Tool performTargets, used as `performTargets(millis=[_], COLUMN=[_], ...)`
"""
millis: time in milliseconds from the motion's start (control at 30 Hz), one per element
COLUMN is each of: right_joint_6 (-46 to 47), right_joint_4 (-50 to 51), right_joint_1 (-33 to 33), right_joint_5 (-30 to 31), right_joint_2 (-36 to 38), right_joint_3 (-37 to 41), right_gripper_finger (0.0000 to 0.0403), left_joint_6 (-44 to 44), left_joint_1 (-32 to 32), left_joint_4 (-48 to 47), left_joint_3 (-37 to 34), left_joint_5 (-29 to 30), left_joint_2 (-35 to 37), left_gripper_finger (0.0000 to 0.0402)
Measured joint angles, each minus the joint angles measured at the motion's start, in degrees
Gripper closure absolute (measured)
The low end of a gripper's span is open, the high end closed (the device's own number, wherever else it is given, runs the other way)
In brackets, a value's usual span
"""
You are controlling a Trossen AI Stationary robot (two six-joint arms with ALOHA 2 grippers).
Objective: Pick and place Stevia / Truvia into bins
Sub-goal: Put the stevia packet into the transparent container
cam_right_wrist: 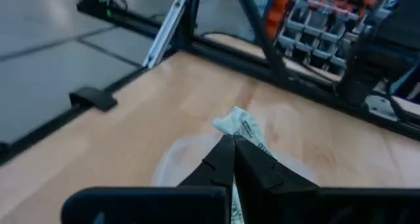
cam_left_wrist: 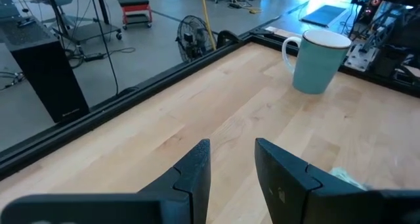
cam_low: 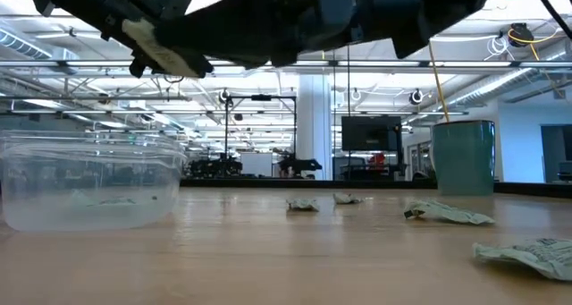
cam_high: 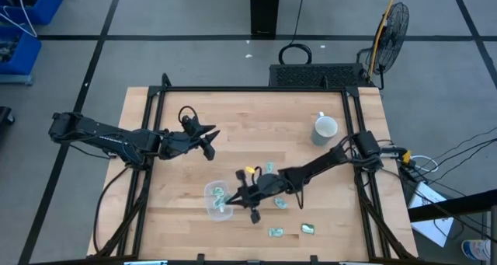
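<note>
Low in the frame, just left of centre, the clear bin [cam_high: 218,200] holds a few pale green packets [cam_high: 220,193]. The right gripper [cam_right_wrist: 233,145] hangs over it — fingers pinched shut on one crumpled packet [cam_right_wrist: 241,124]. Loose packets [cam_high: 309,228] lie lower right. Farther up, the left gripper [cam_high: 211,141] hovers — fingers apart, empty. The mug [cam_high: 324,128] stands upper right.
</note>
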State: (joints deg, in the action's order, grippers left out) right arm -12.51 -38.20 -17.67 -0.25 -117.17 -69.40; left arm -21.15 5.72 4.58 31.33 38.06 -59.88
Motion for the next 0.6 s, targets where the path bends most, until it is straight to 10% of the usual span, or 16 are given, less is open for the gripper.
performTargets(millis=[600], right_joint_6=[-0.4], right_joint_4=[5.0], right_joint_1=[-0.3], right_joint_5=[-1.0], right_joint_2=[-7.0], right_joint_3=[-7.9], right_gripper_finger=[0.0352], left_joint_6=[-0.6], left_joint_1=[0.0], left_joint_4=[-1.7], left_joint_3=[0.0], left_joint_5=[-0.1], left_joint_2=[0.0], left_gripper_finger=[0.0277])
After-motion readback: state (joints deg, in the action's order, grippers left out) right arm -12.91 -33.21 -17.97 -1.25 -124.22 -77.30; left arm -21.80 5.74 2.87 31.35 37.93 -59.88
